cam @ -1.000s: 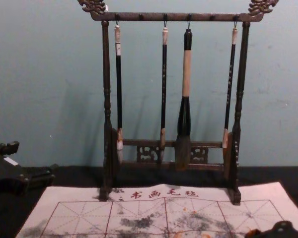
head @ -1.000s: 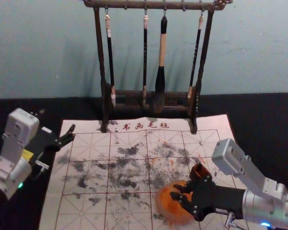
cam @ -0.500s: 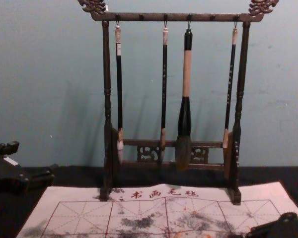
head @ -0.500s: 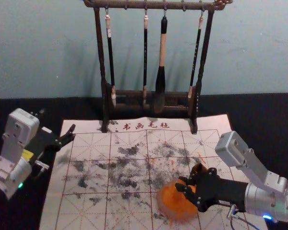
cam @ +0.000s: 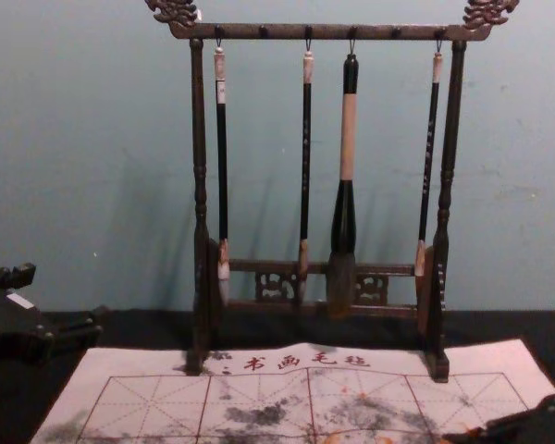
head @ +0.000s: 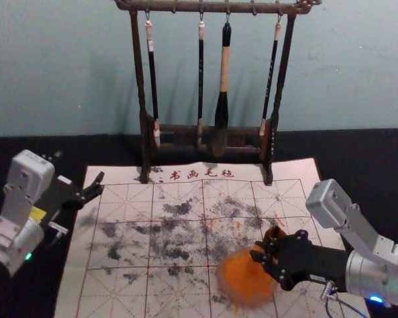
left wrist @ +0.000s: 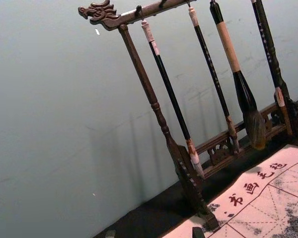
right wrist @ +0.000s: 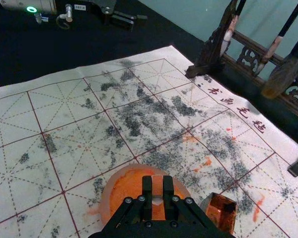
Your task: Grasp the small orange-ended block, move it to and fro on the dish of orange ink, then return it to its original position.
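Note:
My right gripper (head: 257, 253) is over the right part of the orange ink dish (head: 242, 281). In the right wrist view, the right gripper (right wrist: 157, 193) is shut on a small block (right wrist: 157, 185) with an orange-pink face, held above the orange ink dish (right wrist: 121, 191). The head view does not let me make out the block among the fingers. My left gripper (head: 79, 167) stays parked at the left edge of the paper, its fingers wide apart; between its tips in the left wrist view, the left gripper (left wrist: 154, 233) holds nothing.
A small open brown box (right wrist: 222, 213), orange inside, stands beside the dish, partly behind the right gripper in the head view. Gridded, ink-stained paper (head: 123, 291) covers the table's middle. At the back, a dark wooden rack (head: 205, 131) carries hanging brushes.
The right gripper has shifted to the right and a little away from me, uncovering more of the dish and covering more of the brown box. The left arm has held still.

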`<state>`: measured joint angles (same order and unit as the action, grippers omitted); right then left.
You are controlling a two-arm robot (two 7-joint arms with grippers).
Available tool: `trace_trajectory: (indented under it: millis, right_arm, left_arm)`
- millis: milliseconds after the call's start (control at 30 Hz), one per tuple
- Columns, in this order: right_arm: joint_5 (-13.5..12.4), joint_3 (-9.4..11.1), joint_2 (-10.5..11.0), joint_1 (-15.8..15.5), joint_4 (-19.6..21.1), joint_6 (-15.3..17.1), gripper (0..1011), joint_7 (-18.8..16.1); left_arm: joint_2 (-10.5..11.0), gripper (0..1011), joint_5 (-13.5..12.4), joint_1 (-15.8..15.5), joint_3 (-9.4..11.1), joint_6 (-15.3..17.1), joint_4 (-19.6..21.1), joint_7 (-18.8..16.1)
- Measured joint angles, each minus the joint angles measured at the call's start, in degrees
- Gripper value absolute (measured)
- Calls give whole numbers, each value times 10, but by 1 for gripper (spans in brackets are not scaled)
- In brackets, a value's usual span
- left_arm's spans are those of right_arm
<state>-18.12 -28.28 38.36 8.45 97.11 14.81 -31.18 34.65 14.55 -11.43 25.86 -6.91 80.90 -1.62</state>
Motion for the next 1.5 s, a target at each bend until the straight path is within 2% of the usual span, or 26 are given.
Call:
trace_trajectory:
  millis: [433,933,1133,1500]
  right_arm:
    - [-6,6,14,-14,23,-1,82,-6]
    - [-8,3,12,-12,29,-6,81,-6]
    - [-9,11,12,-12,29,-7,82,1]
    - [-14,36,11,-13,27,-6,82,23]
  left_arm:
    - [0,1001,0,0,0,0,0,0]
    - [0,1001,0,0,0,0,0,0]
    - [0,1001,0,0,0,0,0,0]
    - [0,1001,0,0,0,0,0,0]
